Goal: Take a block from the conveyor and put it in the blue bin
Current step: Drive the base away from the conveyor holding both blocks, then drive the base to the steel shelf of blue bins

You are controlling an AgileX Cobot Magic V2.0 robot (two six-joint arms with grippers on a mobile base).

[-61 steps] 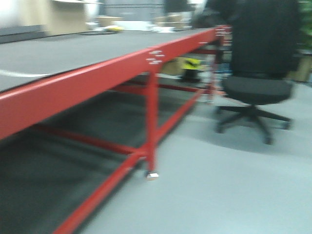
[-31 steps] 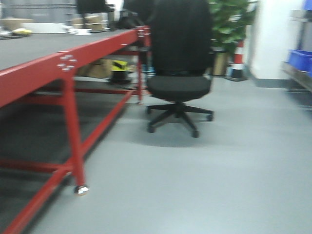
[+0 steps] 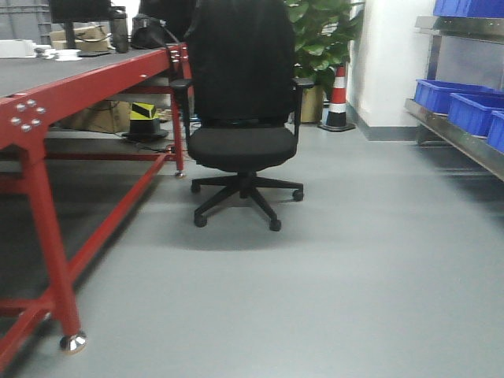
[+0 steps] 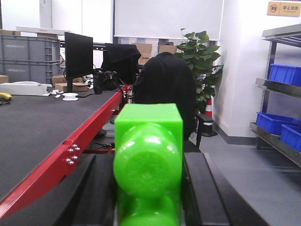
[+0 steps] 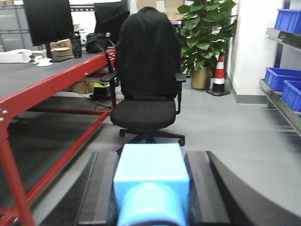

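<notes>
Grey floor (image 3: 378,260); right hand (image 5: 150,157) level around block (image 5: 151,173), left hand (image 4: 145,159) around green block (image 4: 148,125).

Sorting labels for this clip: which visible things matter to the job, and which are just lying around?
Job: block, conveyor, blue bins.
Lying about: green block, office chair, potted plant, traffic cone, monitor.
</notes>
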